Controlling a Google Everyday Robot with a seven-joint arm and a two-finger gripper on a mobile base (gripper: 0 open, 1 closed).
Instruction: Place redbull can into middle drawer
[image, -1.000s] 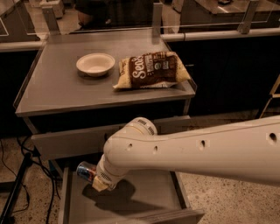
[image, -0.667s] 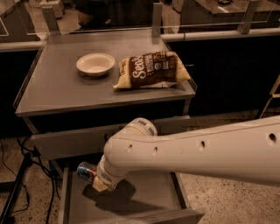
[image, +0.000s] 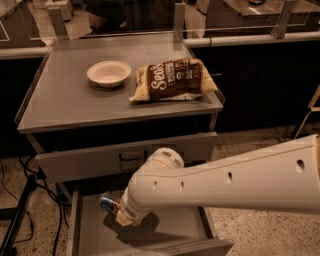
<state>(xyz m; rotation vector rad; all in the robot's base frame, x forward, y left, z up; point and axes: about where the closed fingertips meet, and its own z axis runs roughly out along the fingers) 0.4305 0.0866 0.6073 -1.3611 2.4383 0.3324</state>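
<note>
The gripper (image: 120, 214) is down inside the open middle drawer (image: 92, 237), below the front edge of the bench (image: 65, 105) and a little left of its middle. Only its tan-coloured end shows past the thick white wrist, so how far open it is cannot be told, but it has hold of the redbull can. The redbull can (image: 108, 202) sits right at that end, held by it. It is tilted, with its silver top towards the bench's left side, and it is over the rear left part of the drawer floor. A dark shadow lies on the floor under the gripper.

The white arm (image: 225, 180) comes in from the right and crosses in front of the bench's front right corner. Above the open tray, the upper drawer front (image: 85, 164) with its handle (image: 131, 159) stands slightly out from under the front edge.

On the bench top, a white bowl (image: 108, 73) rests left of centre towards the back edge. A brown chip bag (image: 172, 80) lies flat beside it, reaching nearly to the right edge. Black cables (image: 20, 200) hang past the front left corner
</note>
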